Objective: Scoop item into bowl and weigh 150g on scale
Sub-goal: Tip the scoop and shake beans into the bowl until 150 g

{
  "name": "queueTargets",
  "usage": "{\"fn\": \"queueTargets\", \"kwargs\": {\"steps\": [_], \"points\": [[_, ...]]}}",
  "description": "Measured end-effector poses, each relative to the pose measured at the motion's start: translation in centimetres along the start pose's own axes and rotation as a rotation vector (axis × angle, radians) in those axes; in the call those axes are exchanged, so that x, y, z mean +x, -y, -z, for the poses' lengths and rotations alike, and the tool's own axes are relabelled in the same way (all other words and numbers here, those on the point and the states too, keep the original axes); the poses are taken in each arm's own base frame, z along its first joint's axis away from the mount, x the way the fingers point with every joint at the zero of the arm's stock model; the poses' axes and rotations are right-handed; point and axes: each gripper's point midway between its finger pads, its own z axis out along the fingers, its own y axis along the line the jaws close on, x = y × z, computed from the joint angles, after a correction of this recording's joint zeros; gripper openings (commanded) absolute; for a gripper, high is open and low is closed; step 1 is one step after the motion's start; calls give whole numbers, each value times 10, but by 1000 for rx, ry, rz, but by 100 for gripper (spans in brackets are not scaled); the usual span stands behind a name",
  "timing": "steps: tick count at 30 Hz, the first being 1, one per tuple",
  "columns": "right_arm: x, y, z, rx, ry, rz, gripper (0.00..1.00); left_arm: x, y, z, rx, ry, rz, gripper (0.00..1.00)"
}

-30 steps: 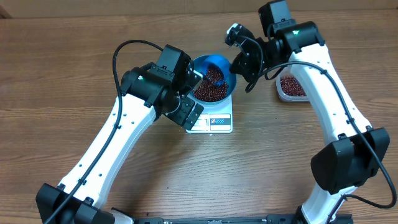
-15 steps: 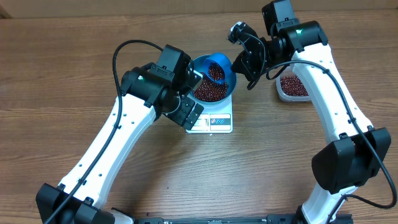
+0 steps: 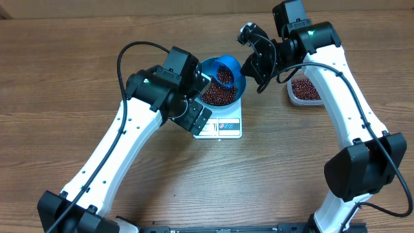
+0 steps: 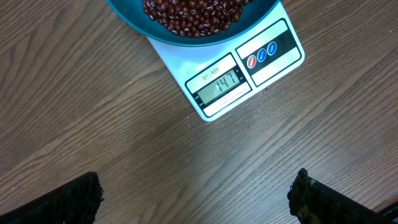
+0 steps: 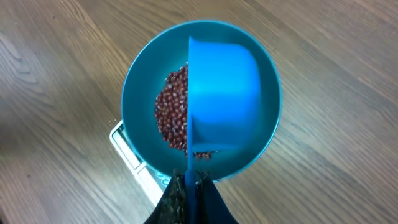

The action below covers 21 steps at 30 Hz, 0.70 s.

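right wrist | right tool (image 5: 189,186) clenched on scoop (image 5: 224,93) over bowl (image 5: 138,93) | left tool (image 4: 199,202) released

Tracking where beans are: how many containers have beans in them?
3: the blue bowl on the scale, the scoop tilted above that bowl, and the clear tub, partly behind the right arm.

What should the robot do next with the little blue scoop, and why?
Probably tip the scoop a tiny bit more, so only a few beans fall into the bowl. The scale display reads 147, just under the target, and the right tool holds the scoop right over the bowl.
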Motion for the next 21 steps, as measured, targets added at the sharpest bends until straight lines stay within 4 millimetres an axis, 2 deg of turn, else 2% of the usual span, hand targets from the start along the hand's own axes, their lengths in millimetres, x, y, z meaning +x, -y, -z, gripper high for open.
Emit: {"fn": "queueTargets", "kwargs": {"steps": [21], "points": [[-3,1,0,4,10,-25,4,0,0,0,0,0,0,100]]}}
